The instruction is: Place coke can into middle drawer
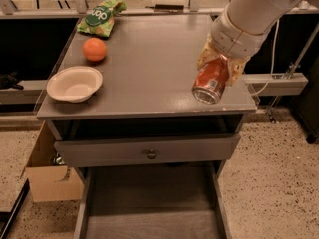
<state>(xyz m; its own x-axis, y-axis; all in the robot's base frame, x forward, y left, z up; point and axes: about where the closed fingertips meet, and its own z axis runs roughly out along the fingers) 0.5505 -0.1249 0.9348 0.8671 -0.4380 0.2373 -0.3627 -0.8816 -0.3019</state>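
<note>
**Grey cabinet on a speckled floor, in dim warm light**

A grey cabinet (149,73) fills the middle of the view, its flat top showing a dull sheen. Under the top sits a partly open drawer with a small round knob (147,154). The floor (279,183) is pale, speckled stone. A cardboard box (50,180) stands on it against the cabinet's left side. Behind, a metal rail (45,10) runs along the back edge over dark space. At the right a white ledge (279,82) sticks out, with a cable (273,49) hanging to it. The gripper (219,71) hangs over the top's front right corner, clasping the coke can (212,81).
</note>
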